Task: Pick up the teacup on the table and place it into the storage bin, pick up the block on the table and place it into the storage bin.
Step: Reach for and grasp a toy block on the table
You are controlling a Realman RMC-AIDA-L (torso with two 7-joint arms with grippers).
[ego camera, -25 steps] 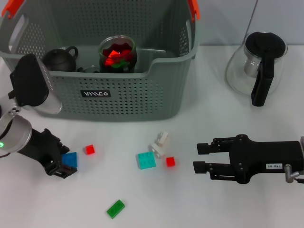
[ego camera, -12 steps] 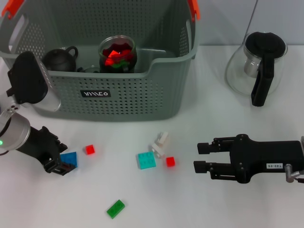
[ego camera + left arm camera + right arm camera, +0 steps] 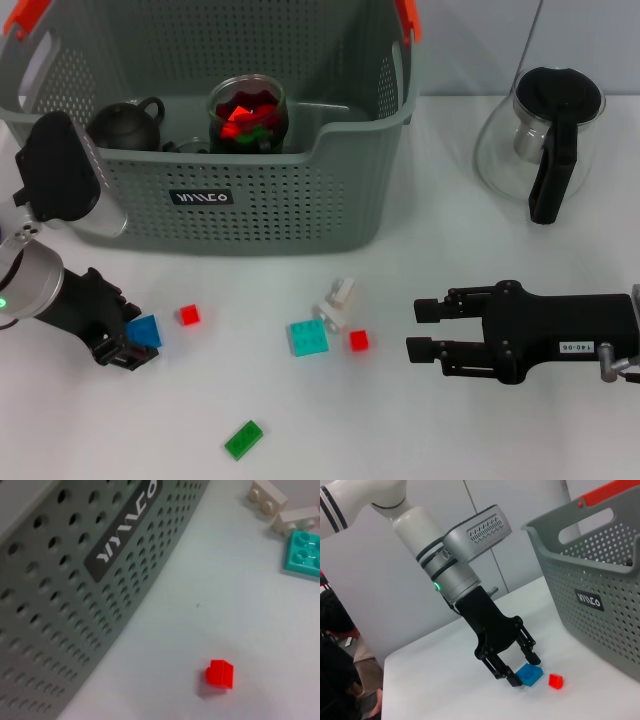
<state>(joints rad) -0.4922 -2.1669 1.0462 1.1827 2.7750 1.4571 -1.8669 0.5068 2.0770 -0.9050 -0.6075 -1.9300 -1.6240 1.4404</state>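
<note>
The grey-green storage bin [image 3: 250, 190] fills the back of the white surface [image 3: 420, 420], with a dark teacup [image 3: 125, 122] already inside next to a glass jar of red pieces [image 3: 247, 112]. A glass teapot [image 3: 545, 135] stands well apart on the robot's right. The right pincer [image 3: 425, 330] lies idle low over the surface, jaws apart and empty. At the near left, the left pincer [image 3: 522, 670] is down at the surface with its jaws around a blue block [image 3: 145, 330]; from the right wrist view the fingers seem to touch the block's edges, though a firm clamp cannot be confirmed. A small red block [image 3: 189, 315] sits just beside it, nearer the bin wall. The risks: the shallow, corner-on grip could let the blue block twist free on lifting, the red neighbour could be nudged, and a low carry could catch the block on the bin's tall rim.
</note>
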